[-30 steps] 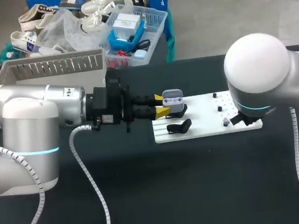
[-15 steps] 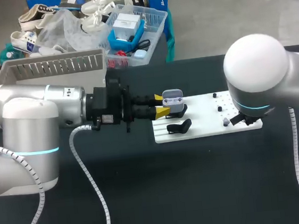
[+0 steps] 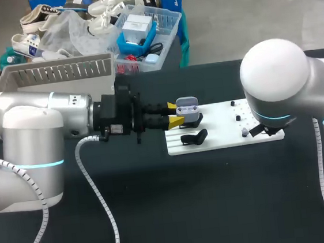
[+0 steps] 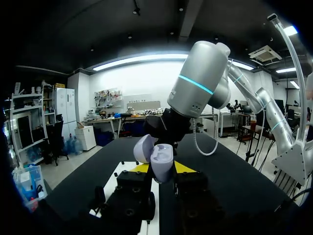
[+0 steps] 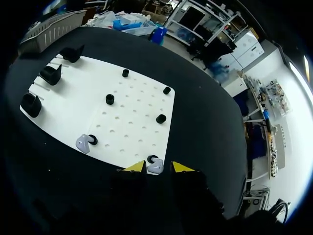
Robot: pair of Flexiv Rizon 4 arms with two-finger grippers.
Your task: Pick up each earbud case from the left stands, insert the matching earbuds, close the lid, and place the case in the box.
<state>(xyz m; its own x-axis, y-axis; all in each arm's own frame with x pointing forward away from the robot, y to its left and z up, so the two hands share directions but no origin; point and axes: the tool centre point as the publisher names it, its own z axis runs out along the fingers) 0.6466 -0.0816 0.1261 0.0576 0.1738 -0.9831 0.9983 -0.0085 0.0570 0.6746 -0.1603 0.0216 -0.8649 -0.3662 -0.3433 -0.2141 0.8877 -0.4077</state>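
Head view is taken first: what is recorded, largest item down? — Examiner

A black table (image 3: pixel 160 214) is noted. The left arm (image 3: pixel 41 128) reaches in across it, and the right arm (image 3: pixel 279 80) is bent over its right side. A grey slatted plastic box (image 3: pixel 58 71) is set at the back left, and a white perforated board (image 3: pixel 220 127) lies mid-table. — Inspector

How are the grippers and task items found? — Examiner

The left gripper (image 4: pixel 162 169) is clamped on the pale lilac earbud case (image 3: pixel 187 107), which is held lid-up at the board's left end. The right gripper (image 5: pixel 157 167) is spread, with its yellow tips set either side of a small lilac earbud (image 5: pixel 155 167) at the board edge nearest it. No contact is seen. A second lilac earbud (image 5: pixel 82 143) lies well apart from the first. — Inspector

Which step is in hand? — Examiner

The case is judged picked and the earbud pick is under way. Next, closure on the earbud is called for, then carriage to the open case. — Inspector

Are any obstructions noted? — Examiner

Black moulded stands (image 5: pixel 50 73) are grouped at the board's far end, clear of the work. Short black pegs (image 5: pixel 109 99) are scattered over the board. One just beside the targeted earbud could be fouled by a fingertip. — Inspector
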